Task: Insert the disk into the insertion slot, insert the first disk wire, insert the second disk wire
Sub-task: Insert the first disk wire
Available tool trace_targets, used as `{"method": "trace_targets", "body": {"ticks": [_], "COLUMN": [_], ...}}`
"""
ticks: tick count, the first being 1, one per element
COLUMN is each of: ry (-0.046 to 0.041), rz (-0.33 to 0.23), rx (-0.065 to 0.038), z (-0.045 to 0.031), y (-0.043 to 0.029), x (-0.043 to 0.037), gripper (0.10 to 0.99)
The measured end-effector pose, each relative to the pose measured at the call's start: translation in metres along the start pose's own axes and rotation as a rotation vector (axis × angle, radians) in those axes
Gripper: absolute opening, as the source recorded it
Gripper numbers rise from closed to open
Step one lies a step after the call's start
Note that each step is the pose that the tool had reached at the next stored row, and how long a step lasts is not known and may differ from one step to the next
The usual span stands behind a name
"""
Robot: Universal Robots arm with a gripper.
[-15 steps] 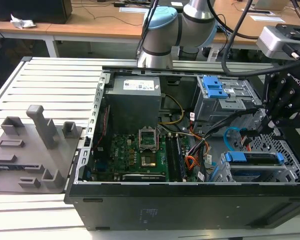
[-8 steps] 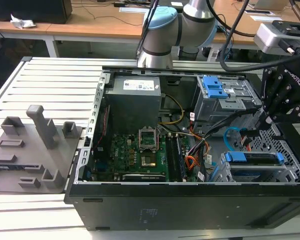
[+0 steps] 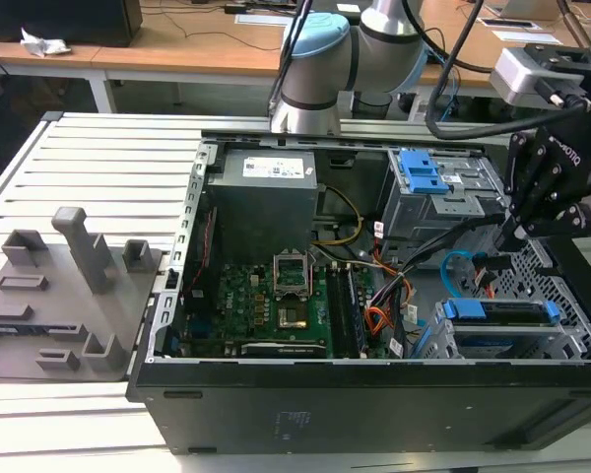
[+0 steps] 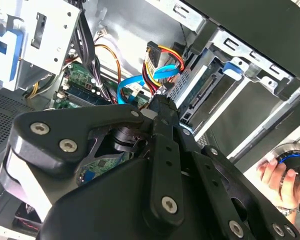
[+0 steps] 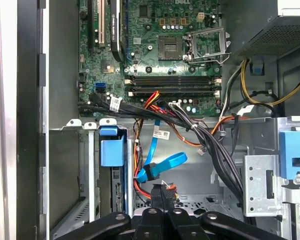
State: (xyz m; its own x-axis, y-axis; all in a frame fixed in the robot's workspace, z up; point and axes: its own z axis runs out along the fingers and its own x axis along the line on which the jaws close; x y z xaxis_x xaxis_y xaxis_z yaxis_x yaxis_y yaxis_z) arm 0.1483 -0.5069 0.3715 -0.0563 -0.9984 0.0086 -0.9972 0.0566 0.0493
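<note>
In the exterior view, can see the disk (image 3: 499,313) already pushed home in the insertion slot (image 3: 561,281), in the corner of the open case (image 3: 374,399) at the exterior view's lower right. Judging from that: first step done, both wires apparently yet to be plugged. Lies with its long axis along the exterior view's left-right line, blue carrier tab at each end and connector edge facing up out of the open case. In the first wrist view, finds the gripper (image 5: 161,196) just beside the loose blue cable (image 5: 162,167) and a bundle of red and orange leads (image 5: 140,185), near the disk's connector edge. Jaws drawn narrow, tips together at a small plug (image 5: 169,187); cannot say for certain that it is gripped
</note>
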Motion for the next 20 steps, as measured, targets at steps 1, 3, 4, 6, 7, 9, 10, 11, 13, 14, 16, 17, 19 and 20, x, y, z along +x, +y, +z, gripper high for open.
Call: {"method": "trace_targets", "body": {"ticks": [1, 3, 4, 6, 7, 9, 10, 11, 13, 14, 16, 17, 19, 20], "ry": [0.0003, 0.0002, 0.0002, 0.0001, 0.0001, 0.0001, 0.0001, 0.0001, 0.0001, 0.0001, 0.0002, -0.0002, 0.0014, 0.0016], "rz": [-0.001, -0.001, -0.001, -0.001, -0.002, -0.002, -0.002, -0.002, -0.002, -0.002, -0.002, -0.005, -0.028, -0.033], "rx": [0.0, 0.0, 0.0, 0.0, 0.0, 0.0, 0.0, 0.0, 0.0, 0.0, 0.0, 0.0, 0.0, 0.0], "z": [0.0, 0.0001, 0.0001, 0.0001, 0.0001, 0.0001, 0.0001, 0.0001, 0.0001, 0.0001, 0.0001, 0.0003, 0.0002, 0.0003], "y": [0.0, 0.0, 0.0, 0.0, 0.0, 0.0, 0.0, 0.0, 0.0, 0.0, 0.0, 0.0, 0.0001, 0.0001], "x": [0.0, 0.0, 0.0, 0.0, 0.0, 0.0, 0.0, 0.0, 0.0, 0.0, 0.0, -0.0003, -0.0015, -0.0023], "gripper": [0.106, 0.106, 0.106, 0.106, 0.114, 0.235, 0.235, 0.302, 0.302, 0.302, 0.302, 0.302, 0.302, 0.302]}}
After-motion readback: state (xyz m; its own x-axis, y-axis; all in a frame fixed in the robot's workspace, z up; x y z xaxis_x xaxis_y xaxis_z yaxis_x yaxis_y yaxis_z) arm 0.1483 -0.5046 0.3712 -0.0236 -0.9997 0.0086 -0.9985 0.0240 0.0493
